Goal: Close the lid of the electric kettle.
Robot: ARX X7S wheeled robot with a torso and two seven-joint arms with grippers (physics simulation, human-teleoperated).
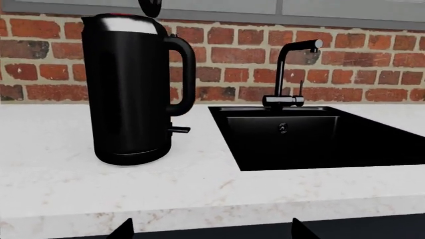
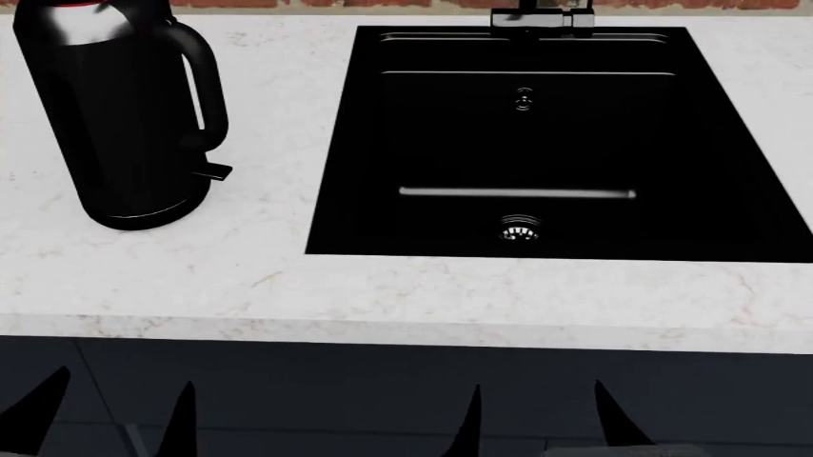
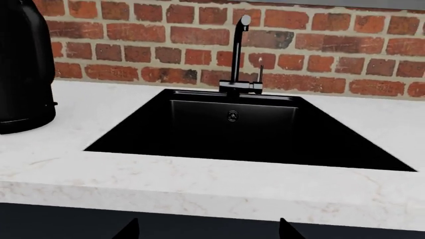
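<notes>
The tall glossy black electric kettle (image 1: 129, 89) stands upright on the white counter left of the sink, handle toward the sink; it also shows in the head view (image 2: 121, 114) and at the edge of the right wrist view (image 3: 23, 69). Its lid (image 1: 151, 7) stands raised above the red-ringed rim, mostly cut off by the frame. My left gripper (image 1: 208, 230) is open and empty, in front of the counter edge, well short of the kettle; the head view shows it (image 2: 112, 419) low left. My right gripper (image 3: 206, 230) is open and empty before the sink, also low in the head view (image 2: 540, 419).
A black sink (image 2: 521, 143) is set in the marble counter (image 2: 381, 295), with a black faucet (image 1: 292, 69) behind it against a red brick wall (image 3: 332, 55). The counter's front edge (image 2: 381, 333) lies between both grippers and the kettle.
</notes>
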